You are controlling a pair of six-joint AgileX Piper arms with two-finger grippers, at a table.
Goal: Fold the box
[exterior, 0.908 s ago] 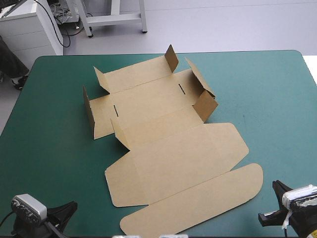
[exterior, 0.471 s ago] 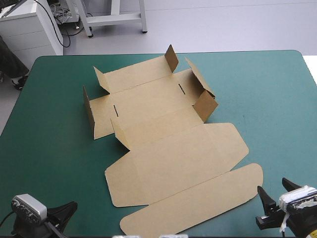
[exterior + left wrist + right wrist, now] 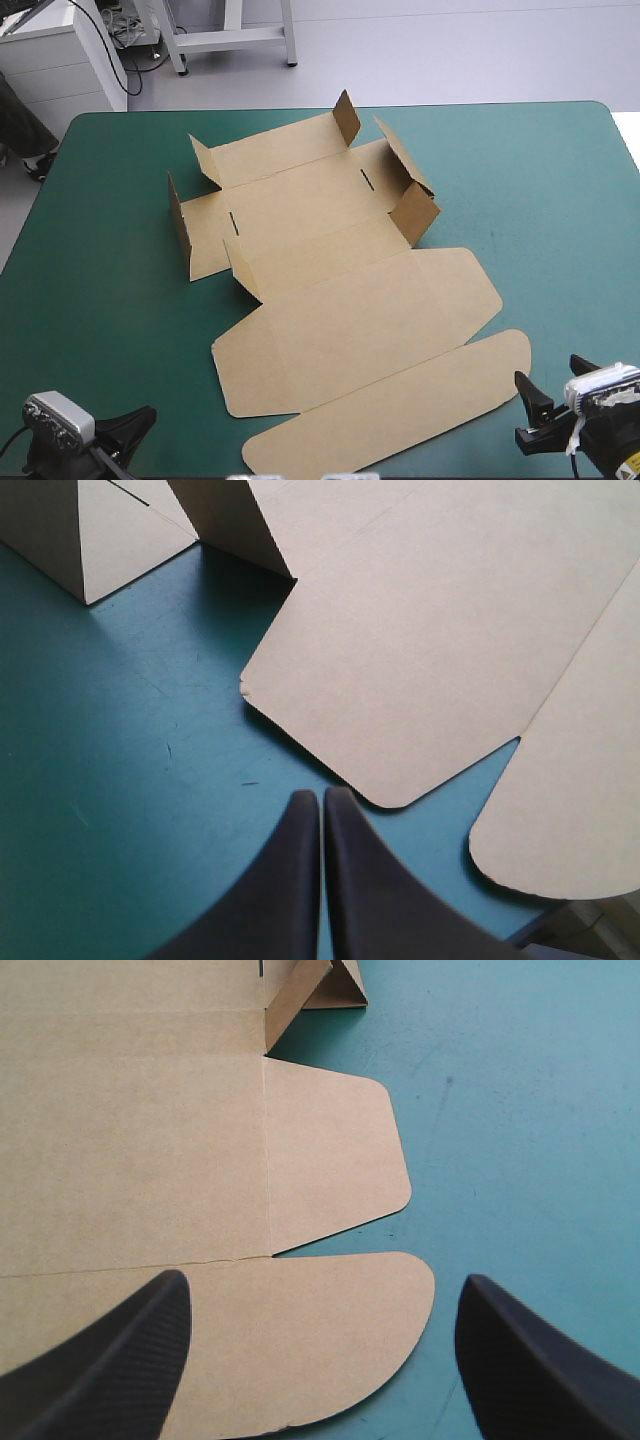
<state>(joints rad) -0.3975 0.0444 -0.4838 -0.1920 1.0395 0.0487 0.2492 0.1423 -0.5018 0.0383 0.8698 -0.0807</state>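
The brown box (image 3: pixel 340 300) lies as a cut sheet in the middle of the table. Its far part has short flaps raised, such as the one on the right (image 3: pixel 414 212). The lid panel (image 3: pixel 440 630) and the long rounded flap (image 3: pixel 400 410) lie flat toward the near edge. My left gripper (image 3: pixel 148 412) is shut and holds nothing. It rests over the teal-green cover just short of the lid's rounded corner (image 3: pixel 390 795). My right gripper (image 3: pixel 546 368) is open at the rounded flap's right end. One finger (image 3: pixel 130 1350) stands over the flap (image 3: pixel 300 1340). The other (image 3: pixel 530 1350) is over bare cover.
Broad bands of teal-green cover (image 3: pixel 540 200) run on both sides of the box. The table's near edge lies close behind both grippers. Its right edge (image 3: pixel 625 140) is near my right arm.
My right gripper has gone from shut to open and shifted slightly toward the box. The left gripper and the box have not moved.
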